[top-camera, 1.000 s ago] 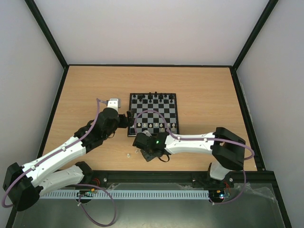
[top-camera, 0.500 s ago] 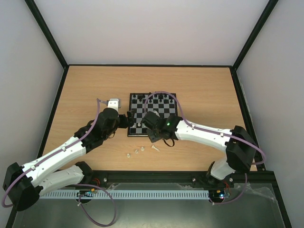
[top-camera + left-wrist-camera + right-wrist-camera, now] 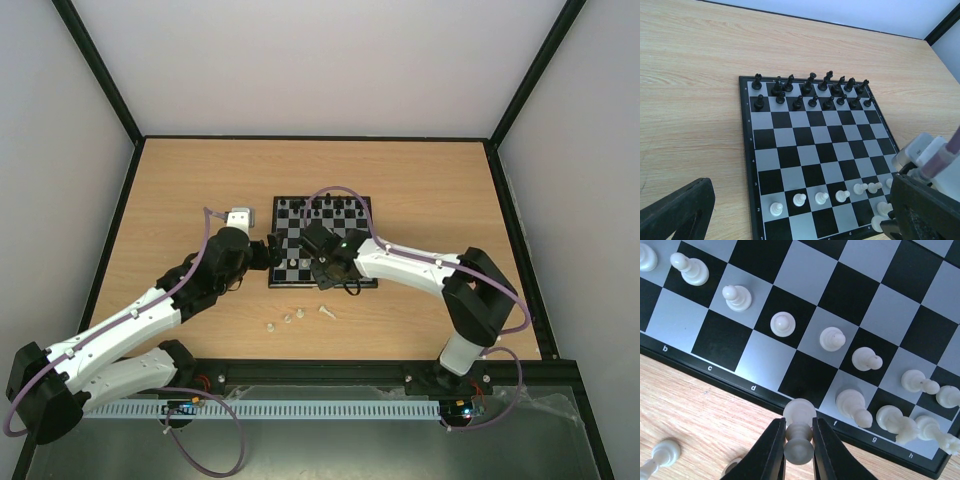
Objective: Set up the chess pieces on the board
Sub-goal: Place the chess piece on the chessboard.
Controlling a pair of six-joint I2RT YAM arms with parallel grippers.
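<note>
The board lies mid-table, black pieces on its far two rows. White pawns line the second near row, with three white pieces on the near row's right end. My right gripper is shut on a pale white chess piece, held over the board's near border by the e and f files; it also shows in the top view. My left gripper is open and empty at the board's left near corner.
Four loose white pieces lie on the wood in front of the board; one shows in the right wrist view. Black frame rails edge the table.
My right gripper has moved from the table in front of the board up to the board's near edge, carrying the white piece. More of the loose pieces came into view. The left arm has not moved.
</note>
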